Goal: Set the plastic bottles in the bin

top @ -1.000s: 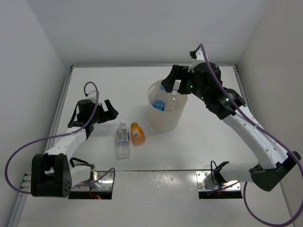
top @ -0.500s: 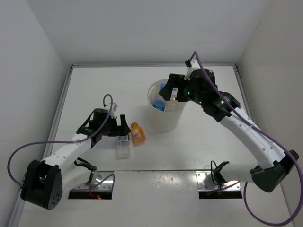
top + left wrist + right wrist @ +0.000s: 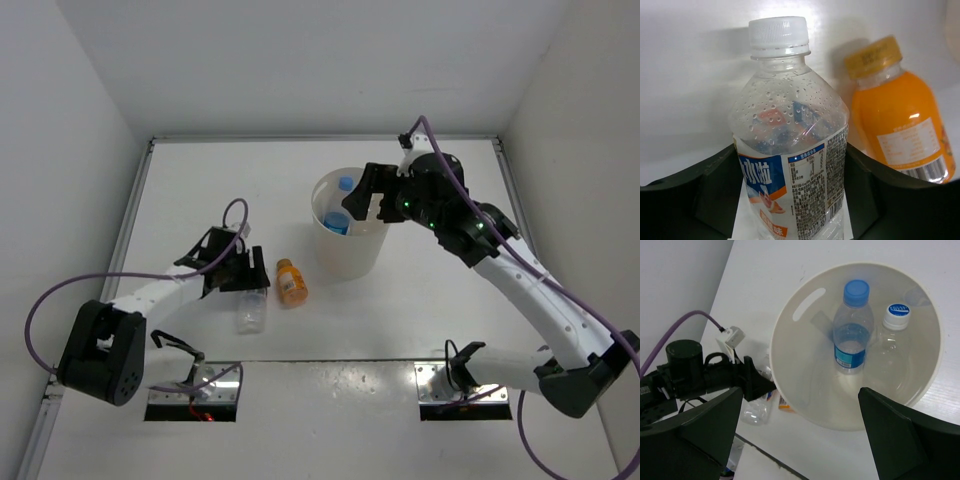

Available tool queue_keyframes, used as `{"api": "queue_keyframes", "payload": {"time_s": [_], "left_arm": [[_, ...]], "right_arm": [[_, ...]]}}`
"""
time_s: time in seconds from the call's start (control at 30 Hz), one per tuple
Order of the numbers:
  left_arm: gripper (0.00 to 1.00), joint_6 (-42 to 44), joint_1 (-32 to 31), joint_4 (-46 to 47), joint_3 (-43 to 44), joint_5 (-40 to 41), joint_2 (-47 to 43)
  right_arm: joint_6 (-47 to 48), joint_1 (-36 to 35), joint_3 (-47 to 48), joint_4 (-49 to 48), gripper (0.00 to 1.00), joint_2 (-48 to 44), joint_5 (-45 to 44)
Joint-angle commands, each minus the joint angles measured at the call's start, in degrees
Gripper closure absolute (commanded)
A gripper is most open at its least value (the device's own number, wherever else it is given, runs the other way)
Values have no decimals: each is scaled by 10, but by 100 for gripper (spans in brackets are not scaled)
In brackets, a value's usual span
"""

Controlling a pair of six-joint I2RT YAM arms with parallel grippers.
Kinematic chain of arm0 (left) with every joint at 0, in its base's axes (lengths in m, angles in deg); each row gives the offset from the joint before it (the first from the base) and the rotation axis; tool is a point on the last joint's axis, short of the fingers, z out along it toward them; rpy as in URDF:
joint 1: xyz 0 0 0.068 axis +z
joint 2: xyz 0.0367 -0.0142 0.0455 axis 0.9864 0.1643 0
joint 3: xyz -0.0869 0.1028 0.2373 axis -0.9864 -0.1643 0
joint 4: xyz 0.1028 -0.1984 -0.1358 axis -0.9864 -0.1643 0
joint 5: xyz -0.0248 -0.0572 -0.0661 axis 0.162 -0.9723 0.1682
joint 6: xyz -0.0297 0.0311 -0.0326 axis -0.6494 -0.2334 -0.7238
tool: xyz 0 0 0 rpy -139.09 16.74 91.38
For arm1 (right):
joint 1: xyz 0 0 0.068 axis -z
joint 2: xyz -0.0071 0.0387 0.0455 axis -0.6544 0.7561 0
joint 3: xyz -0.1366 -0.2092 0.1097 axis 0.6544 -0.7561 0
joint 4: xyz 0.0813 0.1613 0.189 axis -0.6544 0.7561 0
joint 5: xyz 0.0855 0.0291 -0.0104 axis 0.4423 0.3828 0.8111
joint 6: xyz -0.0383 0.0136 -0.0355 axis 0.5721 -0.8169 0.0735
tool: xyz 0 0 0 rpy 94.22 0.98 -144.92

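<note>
White tabletop; left hand clasps droplet-beaded clear bottle (ribbed cap).

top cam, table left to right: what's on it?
white-label clear bottle → orange bottle → bin. Anything overlapping these is left out.
</note>
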Motion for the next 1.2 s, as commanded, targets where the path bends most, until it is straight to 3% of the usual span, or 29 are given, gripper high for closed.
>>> {"api": "queue_keyframes", "payload": {"time_s": [0.0,0.1,0.27,0.47,0.6,0.77,0.9,1.13,1.17], "left_arm": [[30,-1,-3,-3,60,55,-4],[35,21,-3,-14,136,82,-9],[35,11,-3,-4,263,137,-33],[35,-2,-17,138,386,167,-55],[34,11,-70,221,411,167,-29],[31,28,-166,256,484,172,29],[28,46,-255,286,497,182,74],[15,51,-310,316,475,230,122],[8,51,-318,316,475,242,127]], "right_arm": [[-12,2,-14,-1,0,-16,-8],[-17,2,-19,4,0,-21,-8],[-31,2,-73,-38,0,-47,0],[-72,7,-111,-51,0,-93,-56],[-91,7,-117,-40,0,-135,-143],[-96,7,-93,-18,0,-170,-229],[-96,7,-82,5,0,-182,-242],[-91,7,-82,27,0,-195,-207],[-91,7,-82,27,0,-195,-207]]}}
